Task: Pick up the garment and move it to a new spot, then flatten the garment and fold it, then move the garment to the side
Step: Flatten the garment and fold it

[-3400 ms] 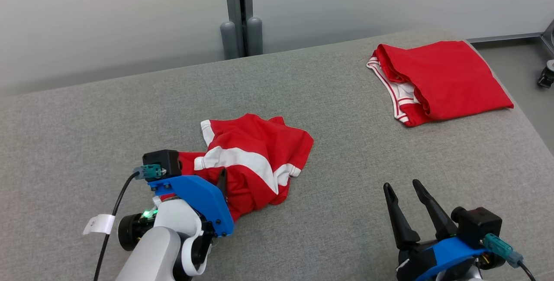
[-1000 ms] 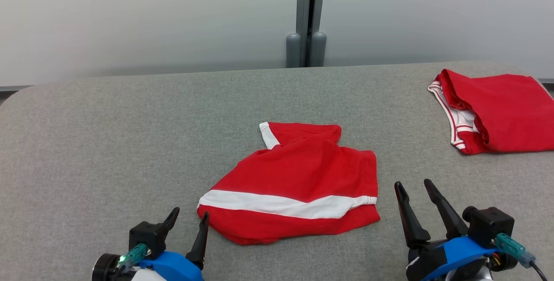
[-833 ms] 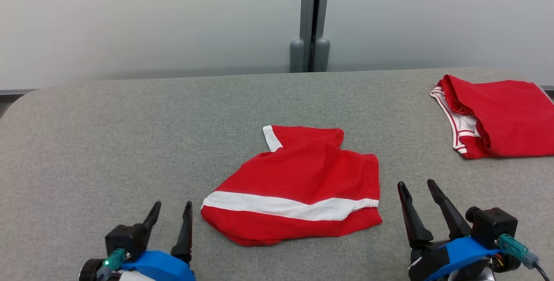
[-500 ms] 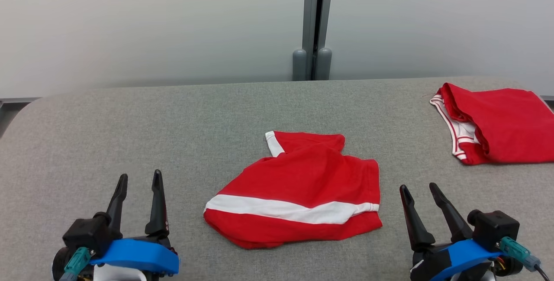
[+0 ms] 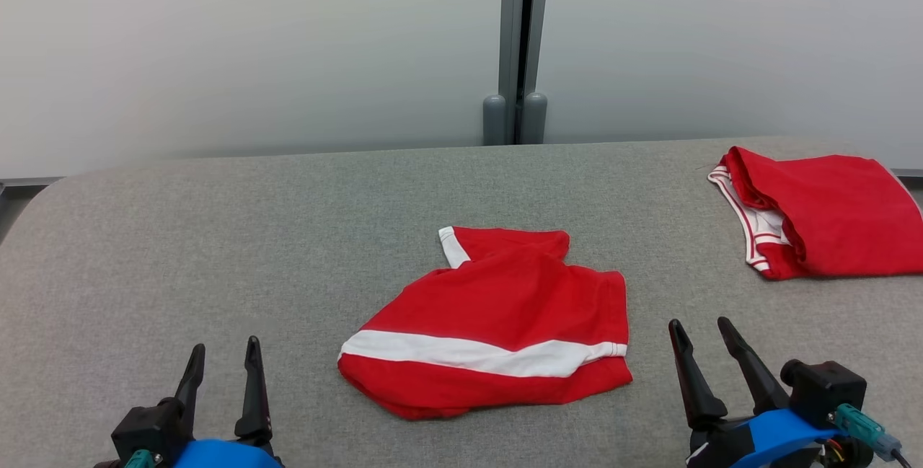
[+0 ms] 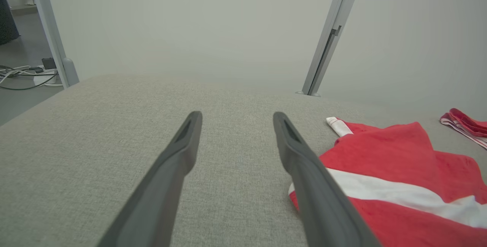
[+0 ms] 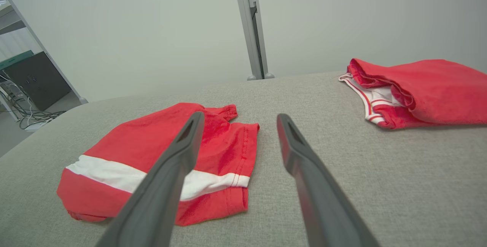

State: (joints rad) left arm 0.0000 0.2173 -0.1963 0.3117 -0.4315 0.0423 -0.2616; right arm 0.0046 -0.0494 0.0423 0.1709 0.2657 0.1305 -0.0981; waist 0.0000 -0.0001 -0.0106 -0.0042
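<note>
Head view, left gripper: fingers apart and empty, at the lower left over bare table, left of the garment and not touching it
Right gripper: fingers apart and empty, at the lower right, near the garment's right edge but clear of it
Garment: red with a white band, lying loose and partly spread on the middle of the table, between the two grippers; a white-edged corner reaches toward the far side
Left wrist view: both fingers point across bare grey table; the garment lies to the right of them
Right wrist view: the garment lies to the left, partly behind one finger
Folded garment: red with white striped trim, at the table's far right, well apart from the loose one
Behind the table: a grey post against a pale wall
</note>
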